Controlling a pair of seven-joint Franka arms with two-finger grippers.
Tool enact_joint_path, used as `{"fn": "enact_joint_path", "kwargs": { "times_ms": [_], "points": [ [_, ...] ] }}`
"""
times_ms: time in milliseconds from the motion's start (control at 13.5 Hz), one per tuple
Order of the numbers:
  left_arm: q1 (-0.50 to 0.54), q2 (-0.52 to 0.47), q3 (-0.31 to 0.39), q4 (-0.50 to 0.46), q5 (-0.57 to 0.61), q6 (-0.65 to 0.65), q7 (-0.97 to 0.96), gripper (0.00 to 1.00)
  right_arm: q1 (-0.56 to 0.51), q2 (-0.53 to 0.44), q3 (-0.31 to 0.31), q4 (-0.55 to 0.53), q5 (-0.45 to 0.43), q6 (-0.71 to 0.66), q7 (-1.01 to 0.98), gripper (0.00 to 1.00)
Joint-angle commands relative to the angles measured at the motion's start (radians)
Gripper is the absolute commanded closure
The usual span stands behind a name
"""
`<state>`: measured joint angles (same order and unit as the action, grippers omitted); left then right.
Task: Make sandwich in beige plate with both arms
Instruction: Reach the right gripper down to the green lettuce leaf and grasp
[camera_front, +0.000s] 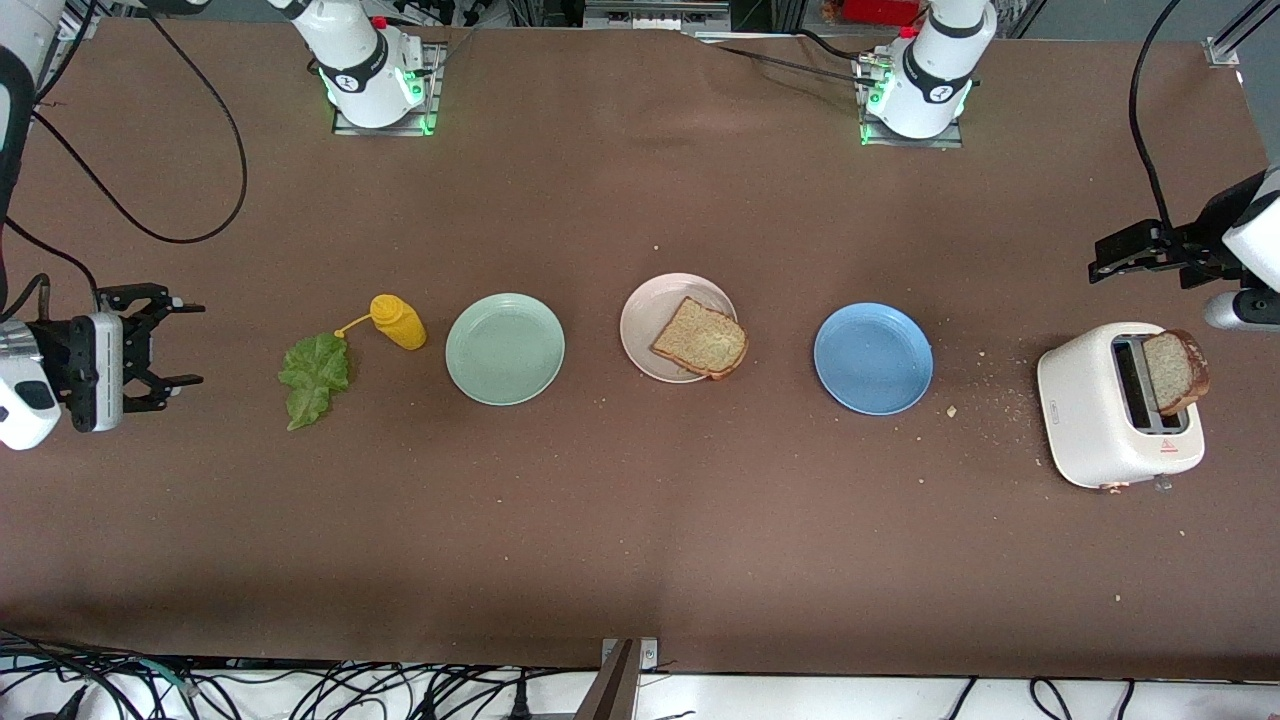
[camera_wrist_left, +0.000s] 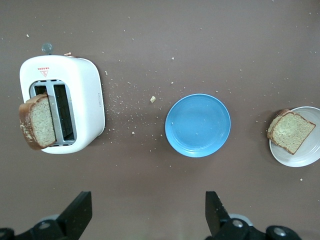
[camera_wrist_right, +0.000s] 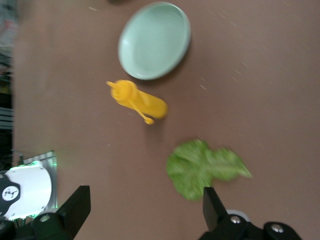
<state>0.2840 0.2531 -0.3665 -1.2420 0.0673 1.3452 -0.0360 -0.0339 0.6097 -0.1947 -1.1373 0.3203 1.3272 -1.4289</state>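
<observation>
- Centrally on the bench (camera_front: 640, 540), the beige plate (camera_front: 650, 320) holds one toast slice (camera_front: 700, 338), which overhangs the rim toward the blue plate (camera_front: 873, 358).
- A lettuce leaf (camera_front: 314, 376) lies flat beside a tipped yellow squeeze bottle (camera_front: 397, 321), near the mint-green plate (camera_front: 504, 348).
- Another slice (camera_front: 1176, 371) stands in the white toaster (camera_front: 1100, 420).
- Right pincer (camera_front: 185, 343) hovers spread, empty, at its end by the leaf.
- Left pincer (camera_front: 1105, 258) hangs spread, empty, by the toaster.

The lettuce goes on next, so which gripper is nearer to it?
Right. The right gripper hovers open beside the lettuce; the left gripper is above the toaster.
</observation>
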Motion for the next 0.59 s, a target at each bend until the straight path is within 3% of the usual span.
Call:
{"fn": "enact_joint_path", "kwargs": {
  "times_ms": [0, 222, 519],
  "points": [
    [-0.002, -0.011, -0.005, -0.004, 0.029, -0.008, -0.010, 0.00, 0.060, -0.080, 0.000, -0.149, -0.119, 0.153, 0.221, 0.00],
    [-0.002, -0.011, -0.005, -0.005, 0.029, -0.008, -0.010, 0.00, 0.110, -0.128, 0.000, -0.229, -0.217, 0.256, 0.559, 0.00],
    [-0.002, -0.012, -0.005, -0.005, 0.029, -0.008, -0.010, 0.00, 0.167, -0.191, 0.009, -0.435, -0.277, 0.446, 0.983, 0.00]
  ]
}}
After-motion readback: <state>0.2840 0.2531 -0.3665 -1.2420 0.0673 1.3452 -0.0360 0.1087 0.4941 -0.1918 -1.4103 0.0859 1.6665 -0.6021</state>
